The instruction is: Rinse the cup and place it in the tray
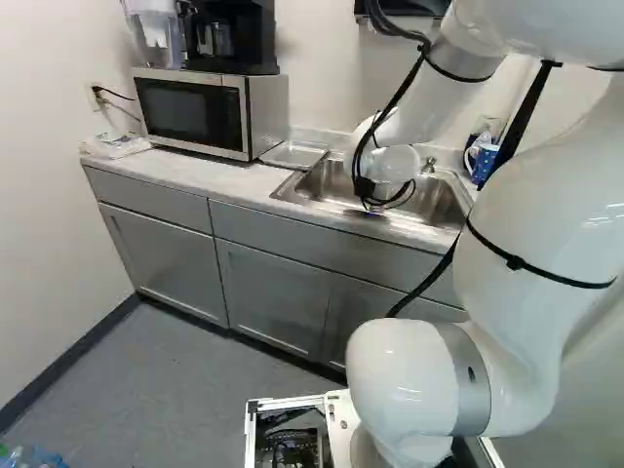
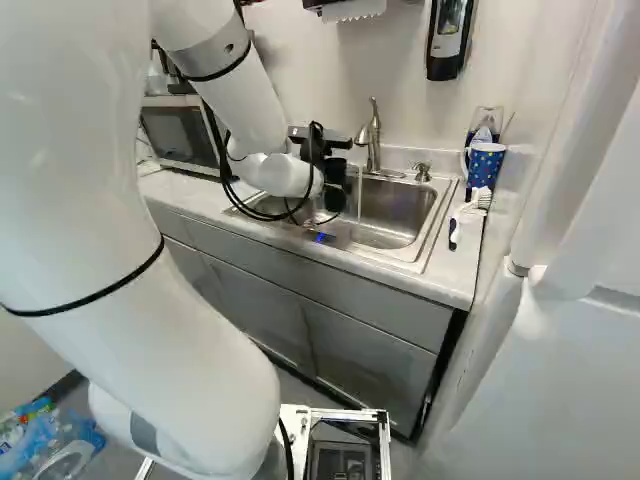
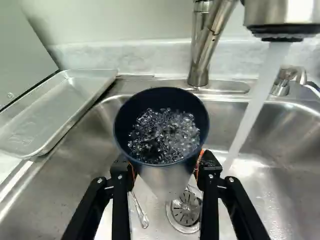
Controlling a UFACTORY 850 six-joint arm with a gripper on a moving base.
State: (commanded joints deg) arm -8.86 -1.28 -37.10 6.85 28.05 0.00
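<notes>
Glossy white arm (image 2: 120,240), banded with black straps, stands nearest the base cameras. Black two-fingered gripper (image 2: 332,172) with orange pads: pinching a dark-rimmed, metallic tapered cup (image 3: 169,175) from both sides. Cup is held upright above the brushed stainless-steel sink (image 3: 275,175), with bubbly clear liquid inside. Water stream (image 3: 255,100), falling from the curved metal faucet (image 2: 373,140), passes just right of the cup, apart from it. Round slotted strainer (image 3: 186,210) and slender metal utensil (image 3: 141,212) lie in the basin below.

Shallow rectangular metal tray (image 3: 57,115) sits left of the sink; the embossed mark in it is too faint to read.

Left base view alone shows the black coffee maker (image 1: 229,37) on the steel-and-black microwave (image 1: 200,112). Right base view alone shows a black-and-white wall dispenser (image 2: 448,38) and a white-bristled brush (image 2: 470,212) near the blue dotted mug (image 2: 486,166).
</notes>
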